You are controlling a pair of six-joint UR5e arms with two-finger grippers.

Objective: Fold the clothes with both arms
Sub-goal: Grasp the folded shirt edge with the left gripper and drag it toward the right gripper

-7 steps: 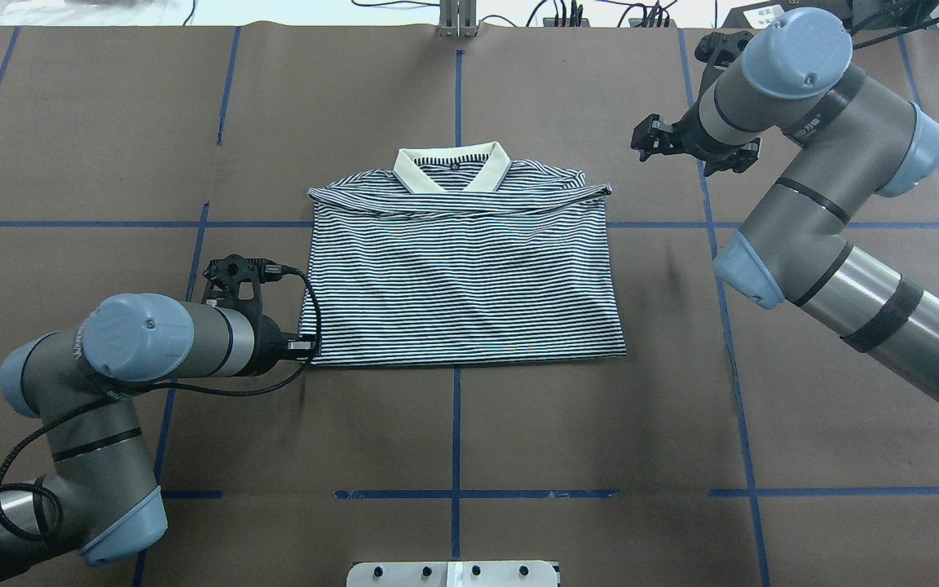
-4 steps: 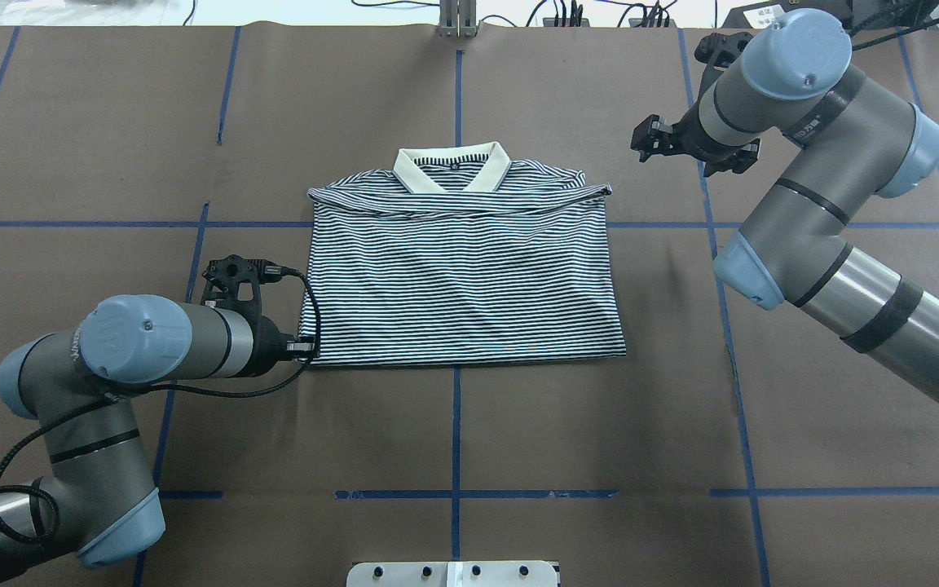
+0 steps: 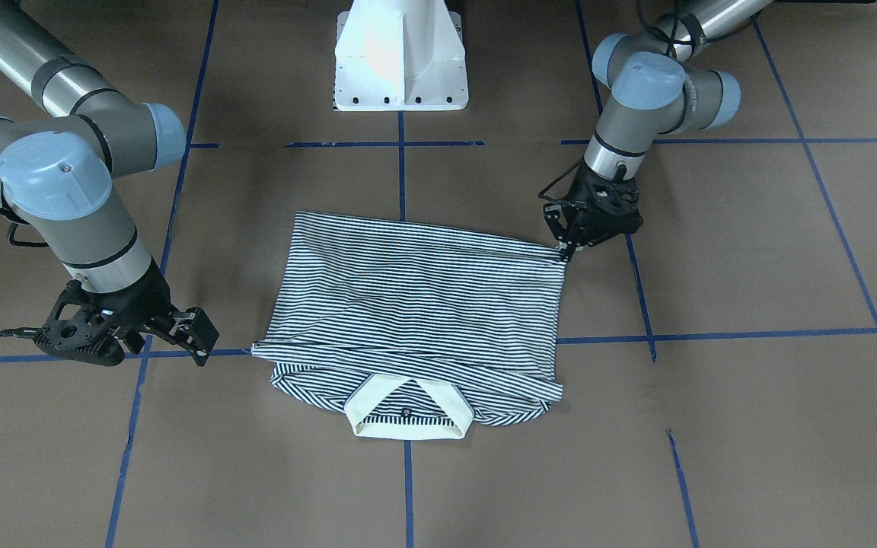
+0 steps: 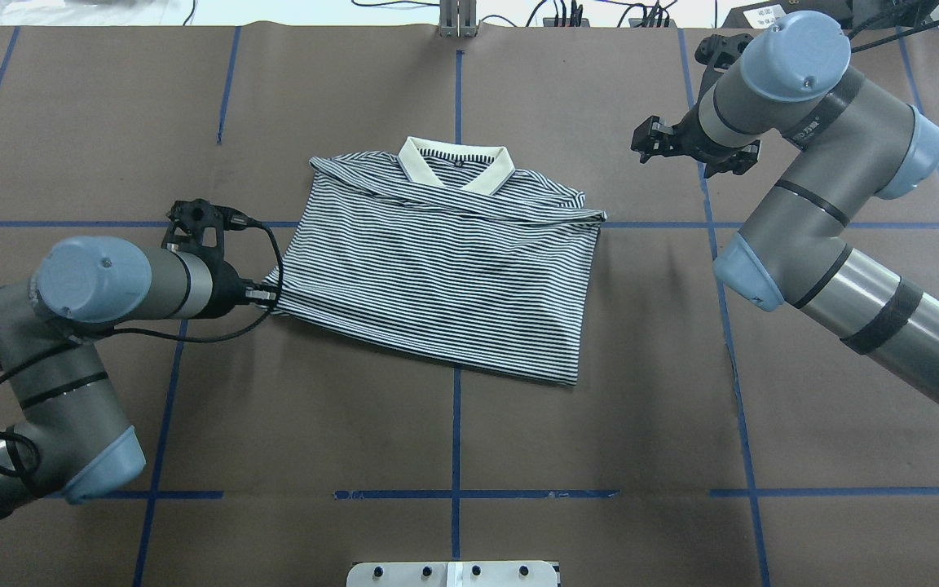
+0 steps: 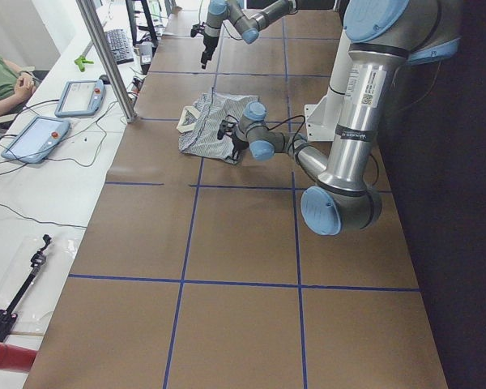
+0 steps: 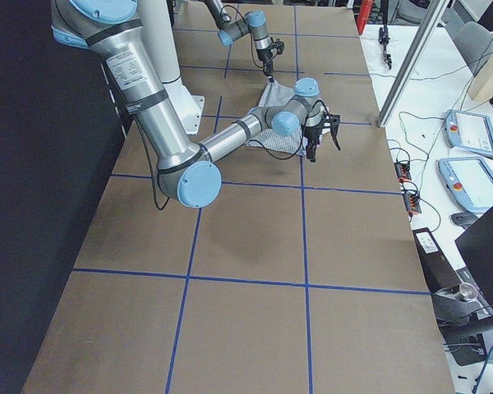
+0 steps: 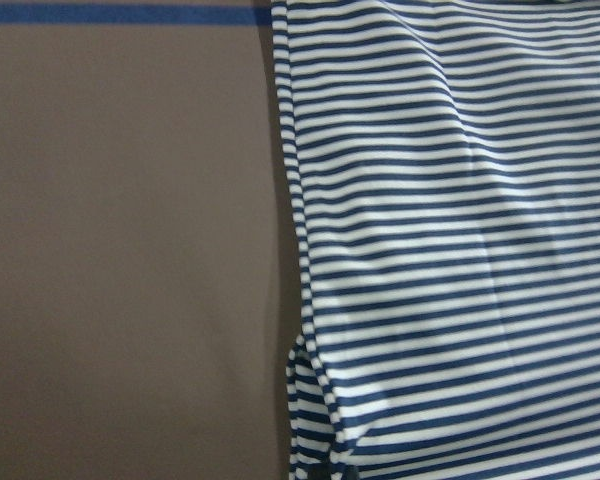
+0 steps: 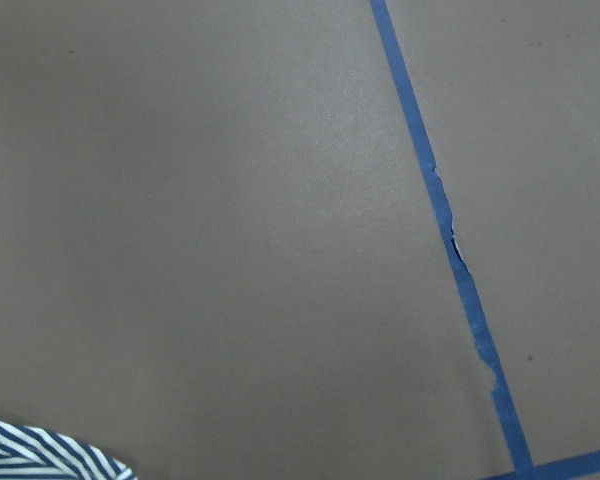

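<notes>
The navy-and-white striped polo shirt (image 4: 445,269) lies folded on the brown table, cream collar (image 4: 457,163) at the far side, its body skewed. My left gripper (image 4: 267,295) is shut on the shirt's near-left hem corner, which is also seen in the front view (image 3: 565,250). The left wrist view shows the striped fabric (image 7: 450,250) close up. My right gripper (image 4: 647,140) hangs open and empty beyond the shirt's far-right corner, apart from it, and also shows in the front view (image 3: 199,335). The right wrist view shows only a scrap of the shirt (image 8: 40,455).
The white pedestal (image 3: 400,53) stands at the robot's side of the table. Blue tape lines (image 4: 456,424) cross the brown surface. A side bench with tablets (image 5: 32,138), a metal post (image 5: 109,61) and a seated person (image 5: 0,81) lies past the far edge.
My left gripper has pulled the near-left hem corner leftward and away from the robot, so the shirt has turned and skewed. The right arm has not moved.
</notes>
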